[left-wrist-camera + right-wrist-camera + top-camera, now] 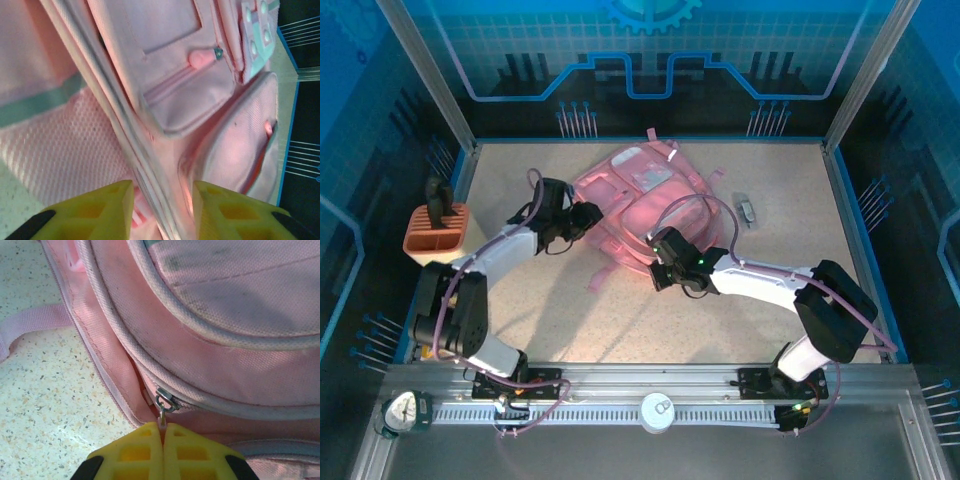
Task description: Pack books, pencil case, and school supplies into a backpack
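Backpack [615, 200] flat on bench [570, 320], zip pull [162, 410] pinched

Orange holder [438, 232] stands at the bench's left edge. Left hand [162, 212] is open, straddling a ridge on the backpack's left side. Backpack lies mid-bench, toward the back. Right hand [162, 440] is clamped shut on the zip pull at the near edge.

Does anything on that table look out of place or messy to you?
Mildly. The pink backpack lies flat and skewed, straps trailing across the table. A small grey item lies alone to its right; too small to identify. Nothing looks spilled or torn.
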`<state>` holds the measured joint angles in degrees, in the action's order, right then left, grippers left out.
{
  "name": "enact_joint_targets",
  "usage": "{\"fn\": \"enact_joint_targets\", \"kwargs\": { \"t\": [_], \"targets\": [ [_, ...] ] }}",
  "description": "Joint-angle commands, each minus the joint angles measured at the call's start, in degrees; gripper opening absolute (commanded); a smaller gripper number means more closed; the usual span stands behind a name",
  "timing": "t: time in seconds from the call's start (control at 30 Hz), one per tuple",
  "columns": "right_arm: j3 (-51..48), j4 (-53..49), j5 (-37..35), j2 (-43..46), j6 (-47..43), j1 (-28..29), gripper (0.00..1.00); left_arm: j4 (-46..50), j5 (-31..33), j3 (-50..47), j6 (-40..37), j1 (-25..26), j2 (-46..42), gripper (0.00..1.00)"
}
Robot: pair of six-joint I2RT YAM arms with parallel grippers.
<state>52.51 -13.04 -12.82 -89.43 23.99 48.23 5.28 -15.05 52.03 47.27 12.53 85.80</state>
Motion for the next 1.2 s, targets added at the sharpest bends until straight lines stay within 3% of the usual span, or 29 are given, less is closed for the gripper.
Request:
{"fn": "enact_joint_targets", "kwargs": {
  "t": [0.0, 0.3, 0.67, 0.97, 1.17],
  "targets": [
    [1.0, 0.6, 2.5, -0.8, 1.2, 0.8, 0.00, -1.7, 0.6, -5.1, 6.1, 3.5, -5.5, 0.42],
    [-0.5, 1.5, 0.9, 0.5, 1.6, 0.8, 0.00, -9.2, 9.8, -11.3, 22.6, 16.8, -7.4, 0.53],
    [-1.5, 2.1, 1.6, 1.1, 2.5, 0.7, 0.00, -12.4, 14.2, -8.6, 30.1, 21.8, 0.9, 0.51],
    [-1.7, 3.2, 3.0, 0.1, 3.0, 0.6, 0.00, -12.7, 16.2, -3.4, 30.0, 22.3, 7.2, 0.38],
    [-0.5, 2.1, 2.2, -1.6, 3.2, 0.3, 0.00, -11.4, 16.8, -1.8, 28.4, 22.3, 7.1, 0.15]
  ]
}}
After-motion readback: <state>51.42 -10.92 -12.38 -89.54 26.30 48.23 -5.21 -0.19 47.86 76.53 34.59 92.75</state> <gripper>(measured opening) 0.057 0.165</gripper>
